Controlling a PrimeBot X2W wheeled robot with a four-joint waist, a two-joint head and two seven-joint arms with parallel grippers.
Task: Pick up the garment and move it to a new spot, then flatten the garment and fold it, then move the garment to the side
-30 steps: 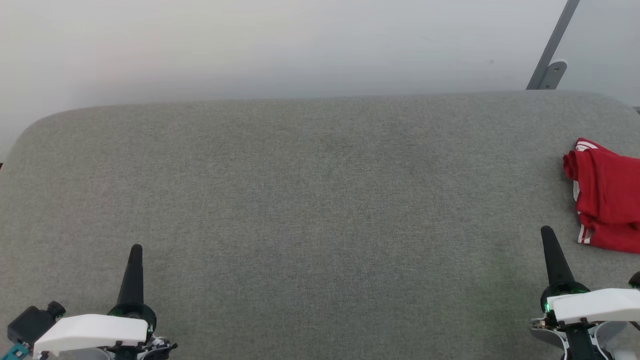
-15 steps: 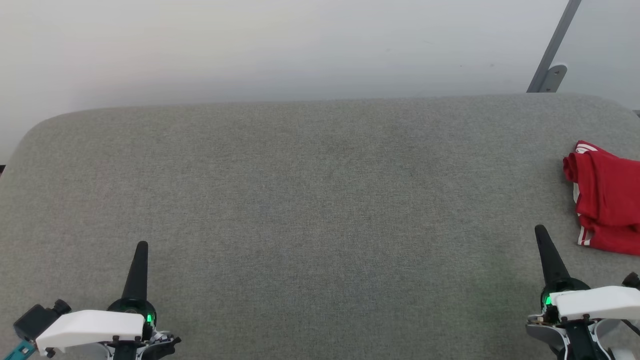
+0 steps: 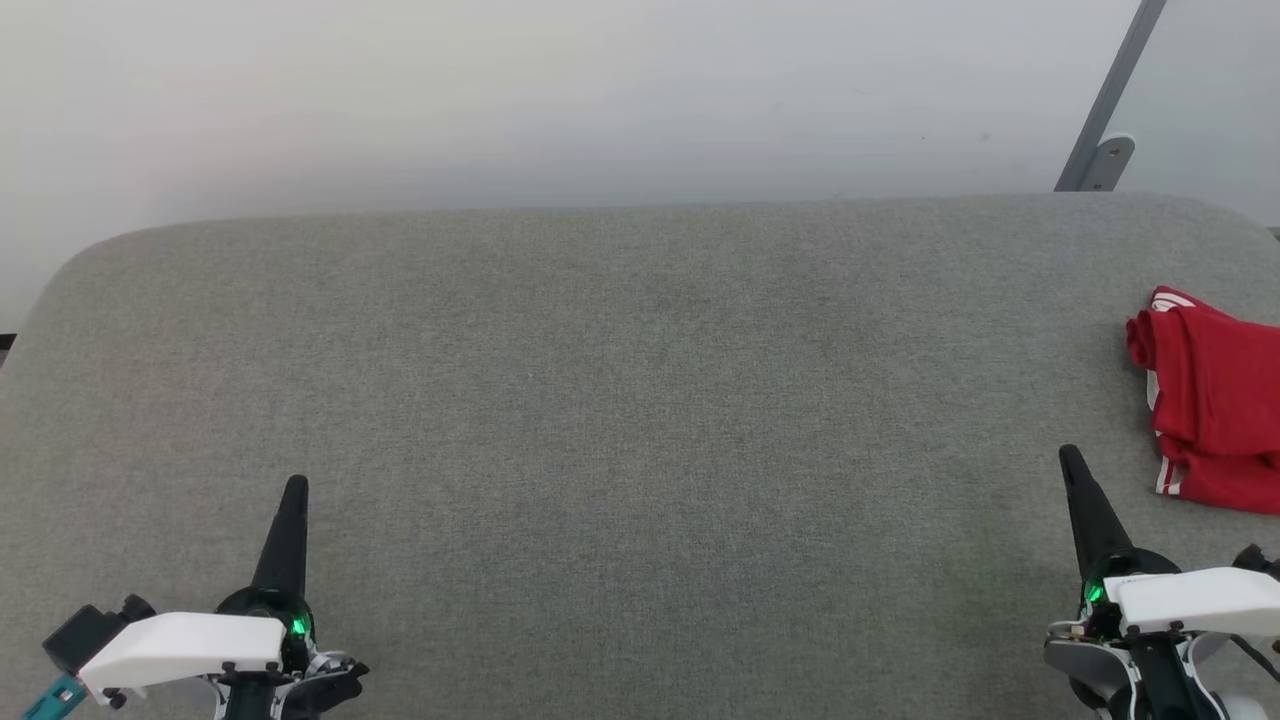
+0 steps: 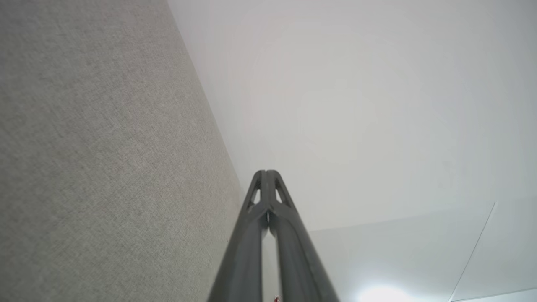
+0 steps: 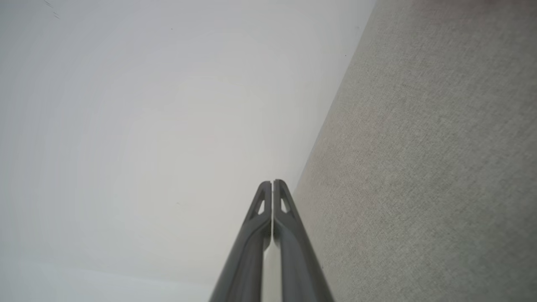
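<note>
The garment [image 3: 1215,400], red with white striped trim, lies bunched and folded at the far right edge of the grey fabric surface [image 3: 620,400], partly cut off by the head view's border. My right gripper [image 3: 1068,458] is shut and empty at the lower right, its tip a short way left of and below the garment, not touching it. My left gripper [image 3: 296,486] is shut and empty at the lower left, far from the garment. In the wrist views the left gripper [image 4: 266,172] and the right gripper [image 5: 272,182] each show both fingers pressed together.
A pale wall [image 3: 560,90] rises behind the surface's rounded far edge. A grey metal strut with a bracket [image 3: 1105,150] leans at the back right. The broad middle of the grey surface holds nothing.
The head view has shifted slightly, so the surface and garment sit a little lower. The left gripper tip has edged right and up, the right gripper tip left and up. Both stay shut.
</note>
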